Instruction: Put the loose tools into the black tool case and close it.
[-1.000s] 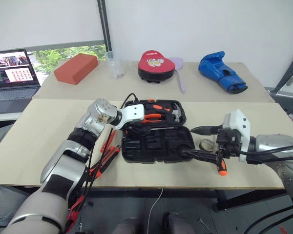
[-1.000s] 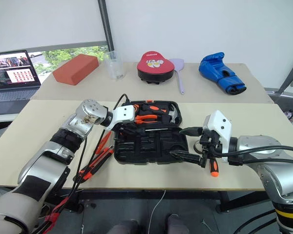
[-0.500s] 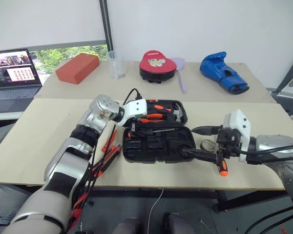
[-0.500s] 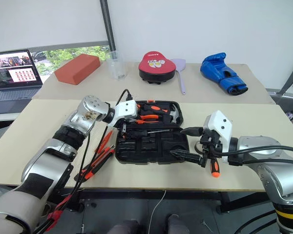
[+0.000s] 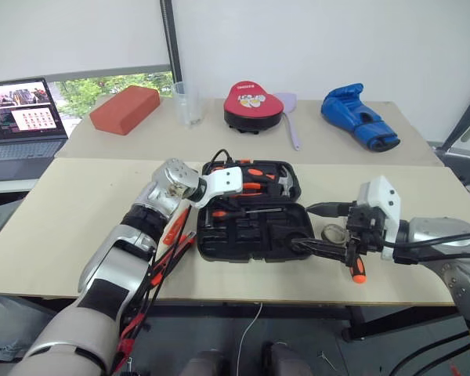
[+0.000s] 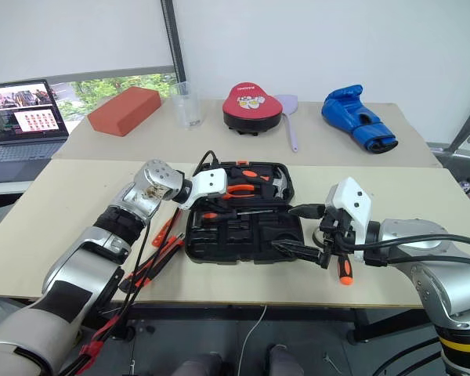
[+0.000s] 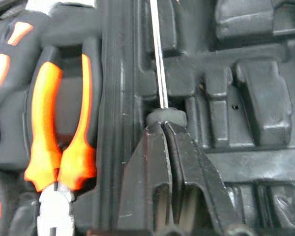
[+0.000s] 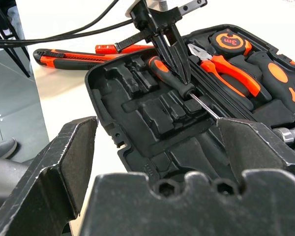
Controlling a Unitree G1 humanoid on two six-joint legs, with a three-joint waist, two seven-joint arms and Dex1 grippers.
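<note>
The left gripper (image 8: 179,69) is pinched shut on nothing, its tips against the collar of a black-and-orange screwdriver (image 8: 169,76) lying in the black tool case (image 5: 254,235), its long axis running along the case's hinge line, shaft pointing away from the fingers. The left arm reaches in, wrist angled downward. The right gripper (image 5: 323,227) hovers wide open and empty at the case's right edge, beside the tape roll (image 5: 331,232) and another screwdriver (image 5: 356,269).

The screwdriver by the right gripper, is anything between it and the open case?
The tape roll lies between them, and a finger of the right gripper reaches across above the table. The screwdriver lies on the table just off the case's right edge, beneath the open right gripper; the tape roll sits beside it, on the side toward the case.
</note>
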